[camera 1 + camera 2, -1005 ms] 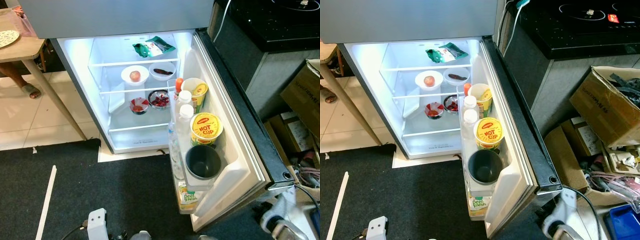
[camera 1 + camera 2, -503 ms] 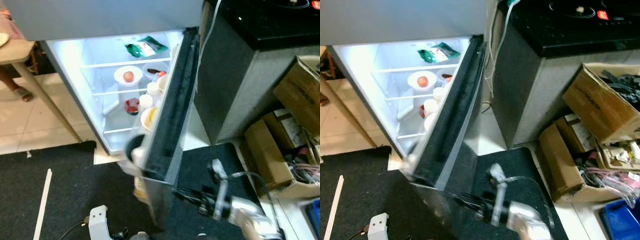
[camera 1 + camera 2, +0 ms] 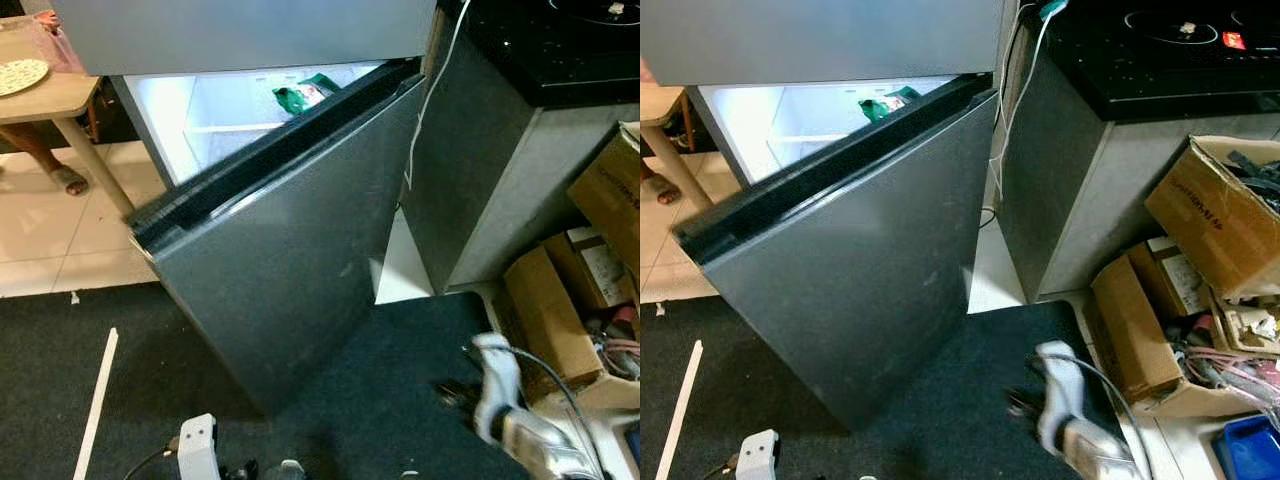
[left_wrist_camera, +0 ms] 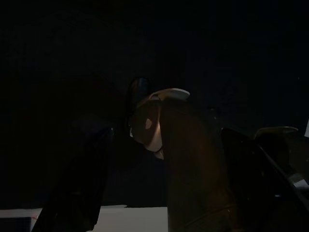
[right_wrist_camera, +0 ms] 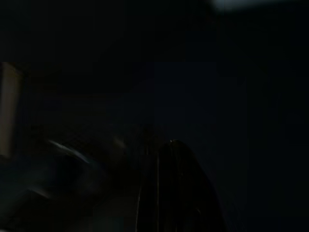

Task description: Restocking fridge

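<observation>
Left eye view: the fridge door [image 3: 290, 250] stood most of the way swung toward the cabinet, leaving a lit wedge of interior in which a green packet [image 3: 305, 93] lay on the top shelf [image 3: 225, 127]. The step in hand was judged to be closing up after stocking; the door's free edge sat well apart from the fridge body on the robot's left, so the next move called for a final push on the outer face until the seal met. The right gripper [image 3: 455, 392] hung low over the dark mat [image 3: 400, 350], near the door's lower right corner but apart from it; blur hid whether its fingers were spread or pressed together. The left gripper [image 4: 159, 183] showed as two dark fingers set apart in the shaded left wrist view, nothing visibly between them. Open room lay on the mat before the door. To the right, a grey counter [image 3: 500, 170] and cardboard boxes [image 3: 1200, 260] crowded the floor; a wooden table [image 3: 50, 95] stood to the left.
</observation>
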Motion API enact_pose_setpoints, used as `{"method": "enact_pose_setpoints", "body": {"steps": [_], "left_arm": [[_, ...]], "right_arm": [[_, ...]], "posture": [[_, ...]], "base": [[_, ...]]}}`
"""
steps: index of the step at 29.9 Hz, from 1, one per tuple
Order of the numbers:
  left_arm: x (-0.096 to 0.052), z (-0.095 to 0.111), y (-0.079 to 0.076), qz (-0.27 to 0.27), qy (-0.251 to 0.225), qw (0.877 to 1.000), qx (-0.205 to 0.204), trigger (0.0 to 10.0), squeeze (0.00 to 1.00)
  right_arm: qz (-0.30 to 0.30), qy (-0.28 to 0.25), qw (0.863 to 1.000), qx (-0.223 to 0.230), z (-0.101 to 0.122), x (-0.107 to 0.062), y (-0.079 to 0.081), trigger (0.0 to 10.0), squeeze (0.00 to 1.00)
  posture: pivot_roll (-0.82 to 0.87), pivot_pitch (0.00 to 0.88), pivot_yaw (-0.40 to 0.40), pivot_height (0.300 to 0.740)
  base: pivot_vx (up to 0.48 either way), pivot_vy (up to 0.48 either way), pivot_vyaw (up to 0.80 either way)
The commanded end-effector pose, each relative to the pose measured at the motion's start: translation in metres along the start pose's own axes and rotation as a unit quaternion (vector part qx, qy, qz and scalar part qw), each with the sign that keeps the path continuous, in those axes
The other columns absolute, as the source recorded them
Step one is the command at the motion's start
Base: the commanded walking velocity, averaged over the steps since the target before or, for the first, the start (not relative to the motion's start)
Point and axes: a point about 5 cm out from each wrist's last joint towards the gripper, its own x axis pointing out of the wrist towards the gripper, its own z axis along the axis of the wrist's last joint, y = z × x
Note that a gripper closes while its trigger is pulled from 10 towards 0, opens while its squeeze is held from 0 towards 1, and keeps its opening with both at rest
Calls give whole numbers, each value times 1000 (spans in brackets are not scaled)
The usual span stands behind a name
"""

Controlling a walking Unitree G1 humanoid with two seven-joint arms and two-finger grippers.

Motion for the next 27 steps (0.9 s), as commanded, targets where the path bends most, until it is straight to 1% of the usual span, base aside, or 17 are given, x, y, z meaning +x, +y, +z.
{"method": "enact_pose_setpoints", "body": {"steps": [1, 2, 4, 5, 6, 7, 9, 10, 11, 12, 14, 16, 19, 22, 25, 27], "left_arm": [[-1, -9, -1, 4, 16, 1000, -2, 10000, 0], [0, -8, -2, 5, 16, 1000, -3, 10000, 0], [0, -8, -2, 5, 16, 1000, -3, 10000, 0], [1, -5, -5, 3, 11, 1000, -3, 10000, 0], [1, -5, -5, 3, 11, 1000, -3, 10000, 0], [3, -1, -7, 2, 3, 1000, -5, 10000, 0], [6, 6, -11, 0, -5, 1000, -2, 10000, 0], [6, 8, -11, 0, -7, 1000, 2, 10000, 0], [6, 8, -11, 1, -7, 1000, 4, 10000, 0], [6, 8, -11, 1, -7, 1000, 4, 10000, 0], [7, 10, -11, 2, -8, 1000, 7, 10000, 0], [6, 9, -10, 2, -4, 1000, 11, 10000, 0], [6, 9, -10, 1, -3, 1000, 13, 10000, 0], [6, 9, -11, 0, -3, 1000, 11, 10000, 0], [6, 9, -11, 1, -2, 1000, 11, 10000, 0], [7, 9, -14, -4, -2, 1000, 12, 10000, 0]], "right_arm": [[-30, 42, 999, -5, -19, -3, -2, 10000, 0], [-66, 75, 995, -10, -36, -10, -10, 10000, 0], [-66, 75, 995, -10, -36, -10, -10, 10000, 0], [-111, 110, 988, -10, -53, -20, -20, 10000, 0], [-111, 110, 988, -10, -53, -20, -20, 10000, 0], [-150, 143, 978, -5, -71, -32, -29, 10000, 0], [-199, 197, 960, -3, -100, -52, -37, 10000, 0], [-214, 214, 953, -8, -109, -58, -38, 10000, 0], [-223, 223, 949, -13, -114, -62, -39, 10000, 0], [-223, 223, 949, -13, -114, -62, -39, 10000, 0], [-250, 222, 943, -3, -116, -66, -42, 10000, 0], [-262, 218, 940, -4, -116, -66, -44, 10000, 0], [-260, 217, 941, -11, -115, -65, -43, 10000, 0], [-253, 215, 943, -27, -110, -60, -41, 10000, 0], [-251, 213, 944, -30, -109, -58, -40, 10000, 0], [-248, 209, 945, -41, -104, -54, -39, 10000, 0]], "posture": [[-52, 75, 1, 740], [-50, 62, -3, 740], [-50, 62, -3, 740], [-48, 51, -6, 740], [-48, 51, -6, 740], [-45, 39, -6, 740], [-39, 20, -4, 740], [-38, 18, -1, 740], [-38, 18, -1, 740], [-38, 18, -1, 740], [-37, 14, 4, 740], [-39, 11, 7, 740], [-38, 9, 8, 740], [-33, 8, 2, 740], [-33, 8, 2, 740], [-30, 6, 1, 740]], "base": [[0, 0, 750], [0, 0, 744], [0, 0, 744], [0, 0, 750], [0, 0, 750], [0, 0, 750], [0, 0, 750], [0, 0, 756], [0, 0, 756], [0, 0, 756], [0, 0, 750], [0, 0, 750], [0, 0, 750], [0, 0, 750], [0, 0, 750], [0, 0, 750]]}}
